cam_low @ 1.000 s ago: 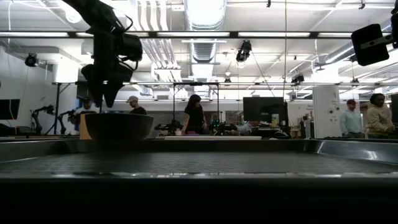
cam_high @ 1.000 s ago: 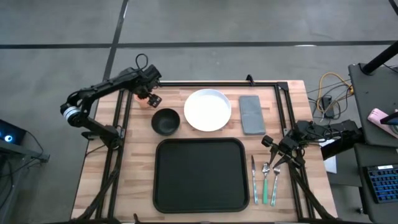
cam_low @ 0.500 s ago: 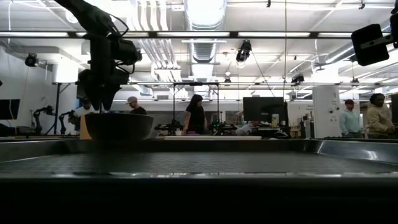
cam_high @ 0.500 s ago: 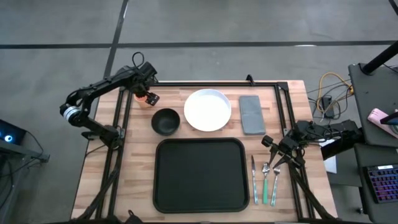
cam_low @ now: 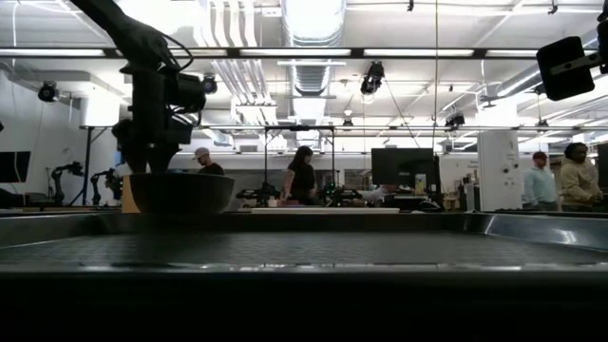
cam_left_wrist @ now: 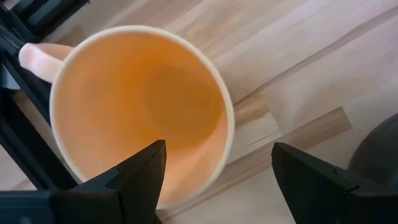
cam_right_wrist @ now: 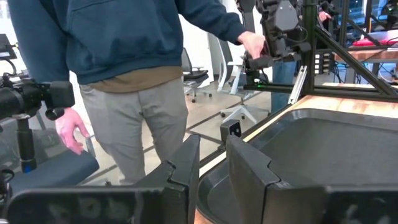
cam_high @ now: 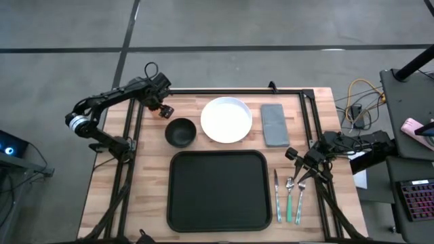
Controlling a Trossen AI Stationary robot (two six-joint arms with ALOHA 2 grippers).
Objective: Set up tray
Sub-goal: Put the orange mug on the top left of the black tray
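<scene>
An orange cup [cam_left_wrist: 137,106] stands upright on the wood at the table's far left and is mostly hidden under my left gripper [cam_high: 161,105] in the high view. My left gripper [cam_left_wrist: 217,146] is open and points down over the cup. One finger [cam_left_wrist: 140,177] hangs over the cup's hollow; the other [cam_left_wrist: 311,183] is outside its wall, on the side toward the black bowl [cam_high: 180,132]. The black tray [cam_high: 219,153] lies flat at the table's near middle. My right gripper [cam_high: 296,166] waits, nearly shut, at the table's right side beside the cutlery [cam_high: 288,196].
A white plate [cam_high: 226,120] and a grey folded napkin [cam_high: 274,125] lie behind the tray. The bowl sits between cup and plate. The table's black frame rail [cam_left_wrist: 25,130] runs close beside the cup. A person [cam_right_wrist: 130,74] stands beyond the table's near edge.
My left gripper has moved a little toward the table's left edge and lowered over the orange cup, staying open. The cup, bowl and tray have kept their places.
</scene>
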